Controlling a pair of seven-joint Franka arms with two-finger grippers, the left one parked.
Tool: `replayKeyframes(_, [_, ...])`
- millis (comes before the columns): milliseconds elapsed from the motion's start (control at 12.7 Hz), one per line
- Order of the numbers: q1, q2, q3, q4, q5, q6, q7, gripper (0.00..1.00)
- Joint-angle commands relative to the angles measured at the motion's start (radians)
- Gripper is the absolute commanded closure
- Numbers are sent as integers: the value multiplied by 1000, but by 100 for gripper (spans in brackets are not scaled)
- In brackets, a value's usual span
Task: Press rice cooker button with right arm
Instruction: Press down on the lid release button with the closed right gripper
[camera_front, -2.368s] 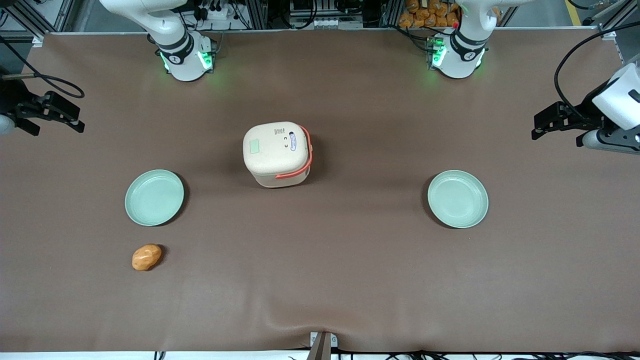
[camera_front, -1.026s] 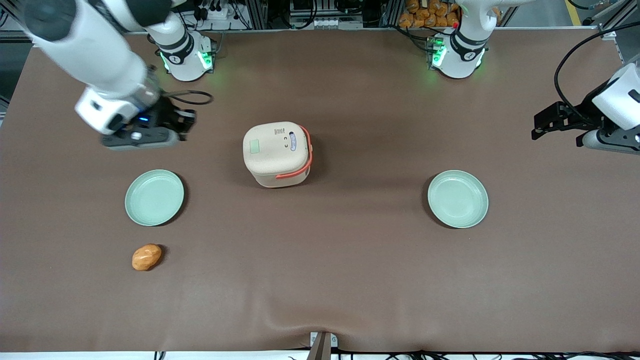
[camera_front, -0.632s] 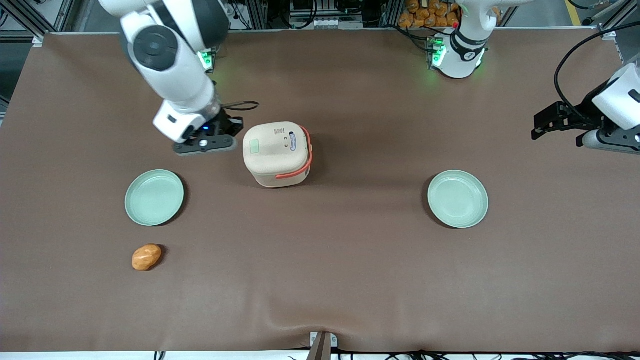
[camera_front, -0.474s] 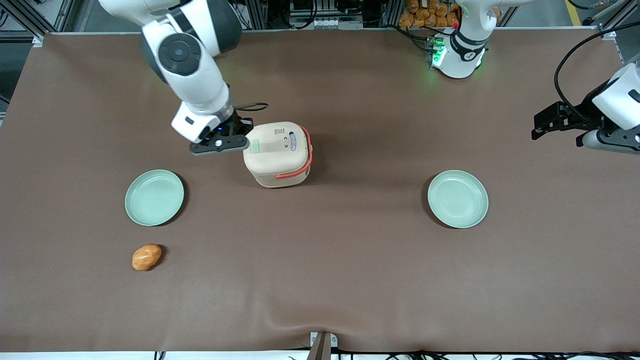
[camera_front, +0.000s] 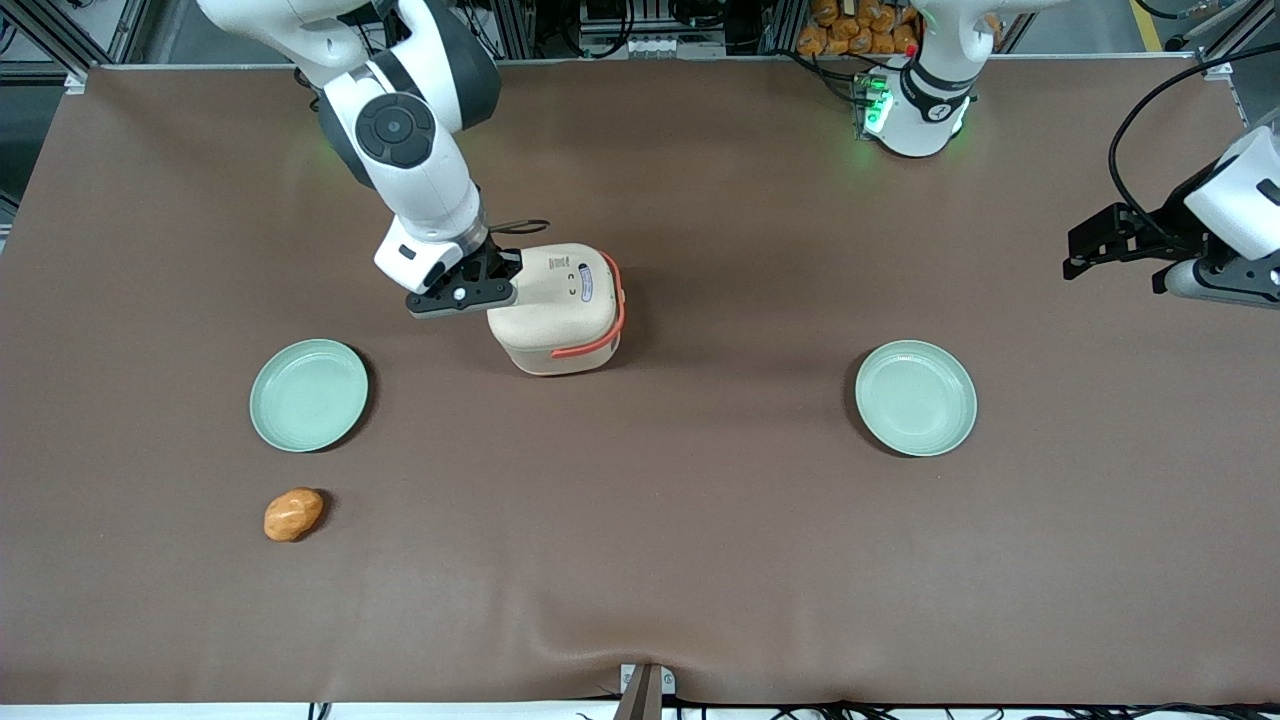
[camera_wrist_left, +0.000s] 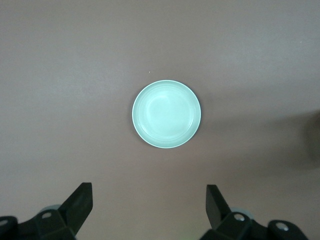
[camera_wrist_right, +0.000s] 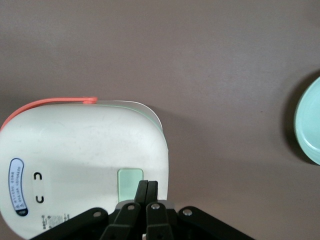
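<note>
Nearest the front camera lay a small orange lump (camera_front: 293, 514), possibly a potato, though its make was hard to tell, toward the working arm's end of the brown table (camera_front: 640, 560). Just farther from the camera than it sat a pale green plate (camera_front: 308, 394), and a second green plate (camera_front: 915, 397) sat well apart from the first, toward the parked arm's end.

Farther again, about midway along the table, stood the rice cooker (camera_front: 562, 308), cream with an orange-red handle band (camera_front: 603, 330), its lid down. The right arm (camera_front: 405, 135) reached down over it from the table's edge farthest from the camera, and the gripper (camera_front: 470, 285) hung over the cooker's top at the edge facing the working arm's end. In the right wrist view the two black fingers (camera_wrist_right: 142, 192) were pressed together, holding nothing, their tips at the edge of the pale green button (camera_wrist_right: 130, 180) on the lid; whether they touched it could not be told.
</note>
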Motion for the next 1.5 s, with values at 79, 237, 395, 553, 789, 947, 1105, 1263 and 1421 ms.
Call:
replayKeyframes(79, [7,4,5,-41,-22,51,22,100])
replayKeyframes(237, [12,5,15,-61,-22,74,35,100])
replayKeyframes(395, [12,8,25,-62,-22,76,48,100])
replayKeyframes(553, [12,12,26,-62,-22,79,49,100])
replayKeyframes(789, [12,22,26,-62,-22,93,49,100])
replayKeyframes(947, [12,33,26,-64,-22,101,49,100])
replayKeyframes(1105, [12,39,26,-93,-23,146,49,100])
replayKeyframes(1263, [12,41,26,-145,-25,218,49,100])
replayKeyframes(1421, [7,36,26,-142,-25,213,48,100])
